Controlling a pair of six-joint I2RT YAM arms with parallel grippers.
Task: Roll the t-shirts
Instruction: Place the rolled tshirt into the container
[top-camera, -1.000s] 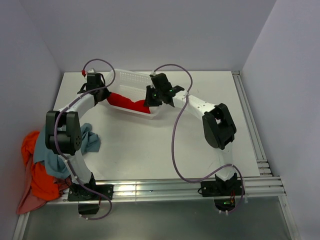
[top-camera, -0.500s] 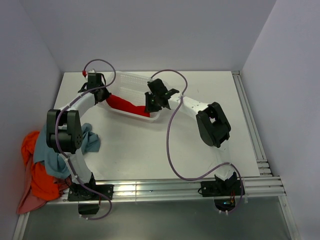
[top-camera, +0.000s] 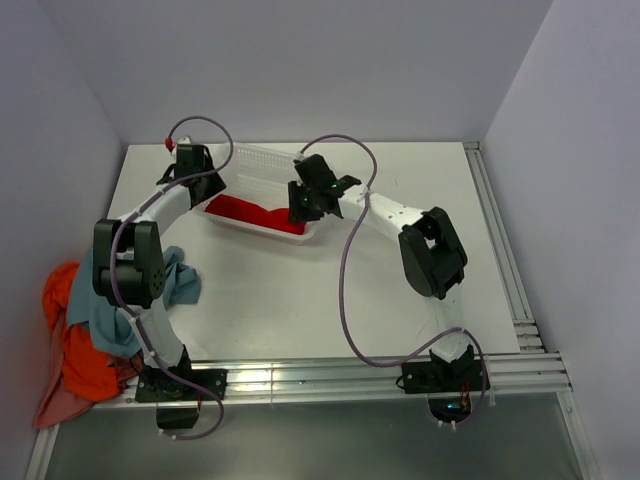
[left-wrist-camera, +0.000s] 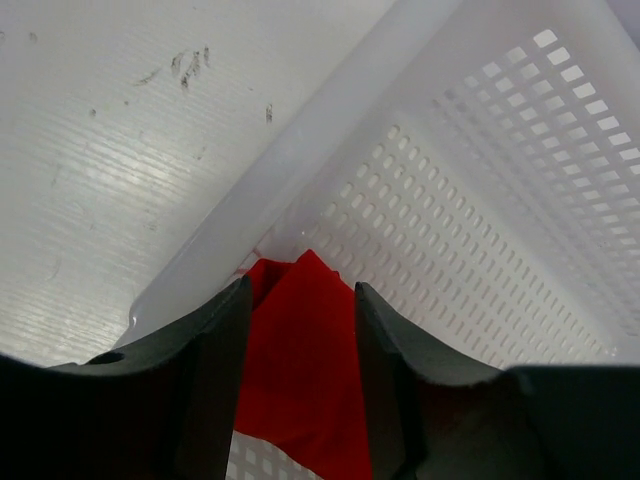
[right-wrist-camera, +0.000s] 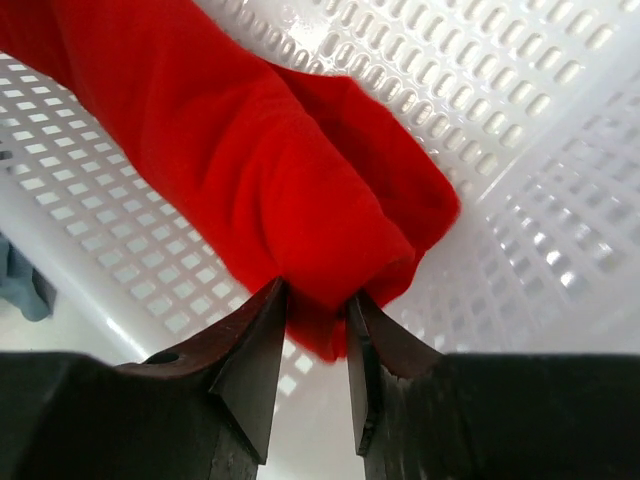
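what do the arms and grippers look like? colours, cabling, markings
Both the left arm and right arm have white links, bulky black joint housings and black bases. A mauve-grey cable loops loosely outside each arm. There's a small red tag at the left wrist. The left gripper and right gripper have matte dark grey, tapering fingers. No readable markings.

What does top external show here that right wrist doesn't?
Only top external: both arms whole, the left gripper at the other end of the red shirt, and the heap of other shirts, orange, blue-grey and pinkish, at the table's near-left edge.
Only right wrist: the right gripper part open at the shirt's rolled end, with cloth bulging between its fingers, and the basket's mesh holes up close.
Both: the red shirt lying in the white basket, with the right gripper on it.
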